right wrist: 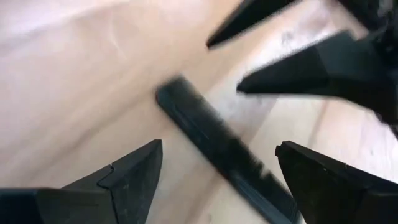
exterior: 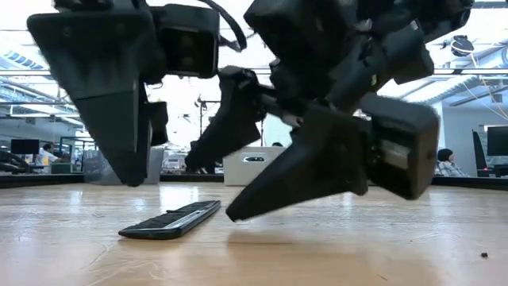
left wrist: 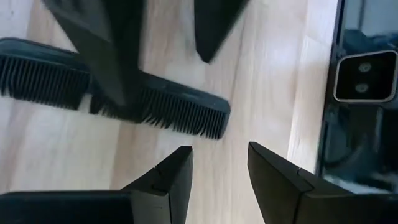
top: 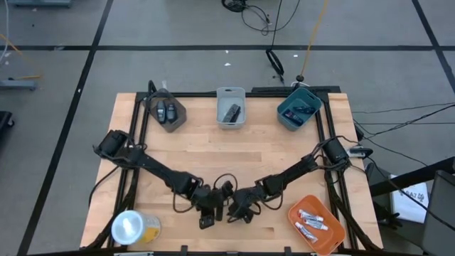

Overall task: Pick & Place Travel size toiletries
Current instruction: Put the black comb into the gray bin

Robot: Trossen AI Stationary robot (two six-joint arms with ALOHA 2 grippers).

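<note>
Four bins [top: 231, 121], one comb [exterior: 171, 221], one white-lidded tub [top: 134, 227] — two grippers [top: 207, 215].

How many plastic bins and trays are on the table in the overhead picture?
4: a dark grey plastic bin at the far left, a light grey plastic bin far centre, a teal plastic bin far right, and an orange plastic tray at the near right.

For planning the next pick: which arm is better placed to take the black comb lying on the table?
Probably right: the right gripper is open with the comb between its fingers; the left gripper is beside it.
</note>
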